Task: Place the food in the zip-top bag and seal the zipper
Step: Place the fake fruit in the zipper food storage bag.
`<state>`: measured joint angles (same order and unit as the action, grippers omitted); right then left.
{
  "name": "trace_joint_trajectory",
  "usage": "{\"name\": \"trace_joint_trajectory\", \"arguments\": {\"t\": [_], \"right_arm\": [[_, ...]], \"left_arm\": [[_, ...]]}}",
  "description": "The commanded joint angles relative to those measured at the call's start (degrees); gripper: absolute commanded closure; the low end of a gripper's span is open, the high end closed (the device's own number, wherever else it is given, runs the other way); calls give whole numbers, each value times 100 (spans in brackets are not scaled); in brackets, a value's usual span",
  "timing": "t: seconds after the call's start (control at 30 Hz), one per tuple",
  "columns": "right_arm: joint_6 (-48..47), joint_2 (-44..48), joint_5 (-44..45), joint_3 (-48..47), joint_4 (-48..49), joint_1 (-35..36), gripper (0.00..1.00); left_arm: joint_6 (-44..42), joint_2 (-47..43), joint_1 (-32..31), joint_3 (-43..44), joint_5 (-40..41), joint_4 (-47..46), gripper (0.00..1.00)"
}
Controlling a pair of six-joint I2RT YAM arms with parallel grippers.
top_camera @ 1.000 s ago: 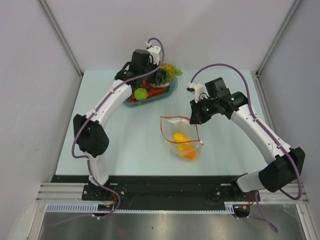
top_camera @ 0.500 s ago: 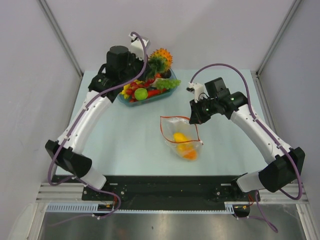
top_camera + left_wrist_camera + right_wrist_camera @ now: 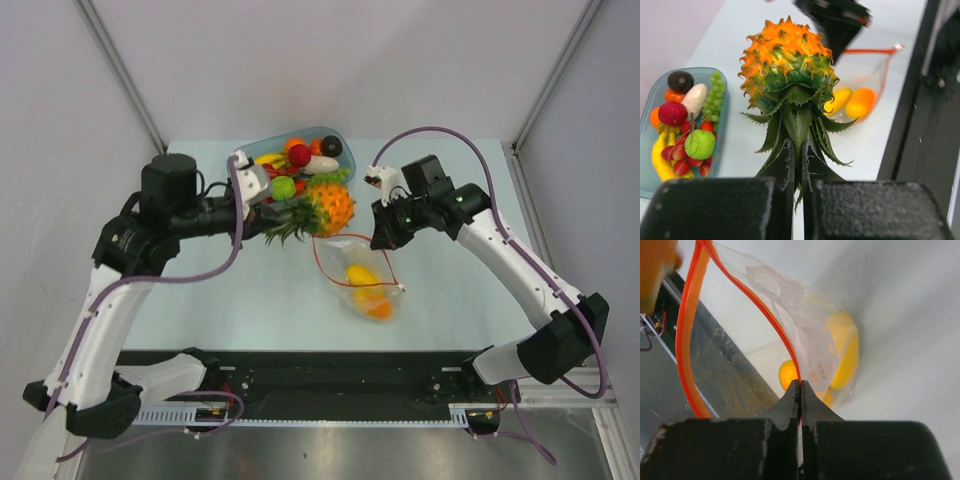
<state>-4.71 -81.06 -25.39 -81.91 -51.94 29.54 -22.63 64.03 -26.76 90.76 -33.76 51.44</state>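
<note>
My left gripper (image 3: 797, 150) is shut on the green leaves of a small orange pineapple (image 3: 786, 65) and holds it in the air just left of the clear zip-top bag (image 3: 360, 275); it also shows in the top view (image 3: 328, 206). The bag lies on the table with its mouth open and two yellow-orange mango pieces (image 3: 368, 290) inside. My right gripper (image 3: 800, 384) is shut on the bag's red-orange zipper strip (image 3: 767, 312) and holds the mouth edge up. My right gripper (image 3: 382, 232) is at the bag's far right corner.
A teal-blue oval tray (image 3: 340, 143) at the back holds several toy fruits: a green apple, red berries, grapes, a banana. It shows at the left of the left wrist view (image 3: 650, 182). White walls enclose the table on three sides.
My left arm has lifted the pineapple out of the tray and swung it toward me and right, to just beside the bag's mouth. My right gripper still holds the zipper, barely moved.
</note>
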Motion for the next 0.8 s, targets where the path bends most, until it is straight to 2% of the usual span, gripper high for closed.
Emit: {"name": "trace_joint_trajectory", "arguments": {"t": [0.0,0.07,0.17,0.33,0.47,0.63,0.7,0.77], "right_arm": [[58,160,-98,-247,105,227,100],[58,169,-89,-255,88,280,100],[58,169,-116,-308,70,333,100],[14,213,-247,-387,27,430,100],[-39,239,-318,-370,-9,474,100],[-153,318,-309,-300,-62,570,100],[-179,336,-309,-256,-53,588,100],[-206,327,-344,-238,-53,632,100]], "left_arm": [[-1655,-268,-22,-50,-869,1437,100],[-2121,-347,-48,-102,-983,1780,100],[-2236,-348,-337,-129,-747,1790,100],[-2904,-137,-1242,-286,61,1870,100],[-3028,91,-2015,-384,1001,1414,100],[-2984,619,-2166,2,1590,1325,100],[-3098,777,-2175,91,1565,1307,100],[-3238,813,-2297,65,1863,1018,100]]}}
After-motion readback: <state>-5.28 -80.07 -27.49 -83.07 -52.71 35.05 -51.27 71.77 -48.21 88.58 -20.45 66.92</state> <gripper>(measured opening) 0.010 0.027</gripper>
